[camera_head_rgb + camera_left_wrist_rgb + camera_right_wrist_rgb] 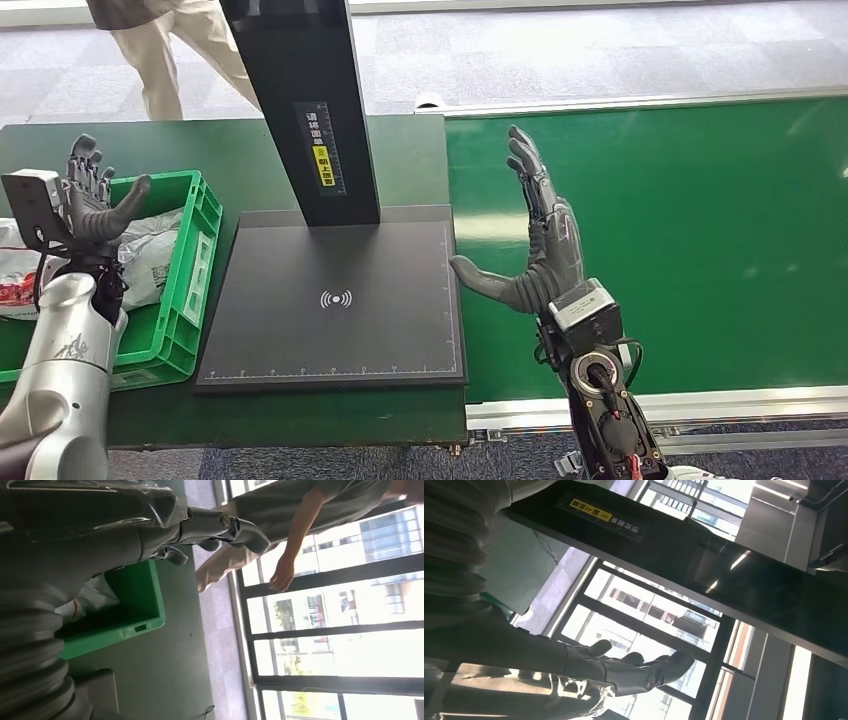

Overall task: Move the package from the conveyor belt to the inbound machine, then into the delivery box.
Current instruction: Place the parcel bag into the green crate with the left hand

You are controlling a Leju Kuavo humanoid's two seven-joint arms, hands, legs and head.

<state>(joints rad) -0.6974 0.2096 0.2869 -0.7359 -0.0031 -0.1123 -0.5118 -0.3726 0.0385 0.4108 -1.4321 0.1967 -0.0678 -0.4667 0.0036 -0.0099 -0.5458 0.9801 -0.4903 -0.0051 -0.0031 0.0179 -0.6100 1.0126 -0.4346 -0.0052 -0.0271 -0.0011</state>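
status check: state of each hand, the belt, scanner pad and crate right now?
left hand: open, fingers spread, raised above the crate
right hand: open, upright over the belt's edge
conveyor belt: no package in view
inbound machine pad: bare
green crate: holds bagged packages

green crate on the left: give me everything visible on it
The green crate is a plastic bin with slotted walls, open-topped, sitting upright on the dark green table, its side against the black scanner platform. White plastic-wrapped packages lie inside. The left robot hand hovers over it, fingers spread, not touching.
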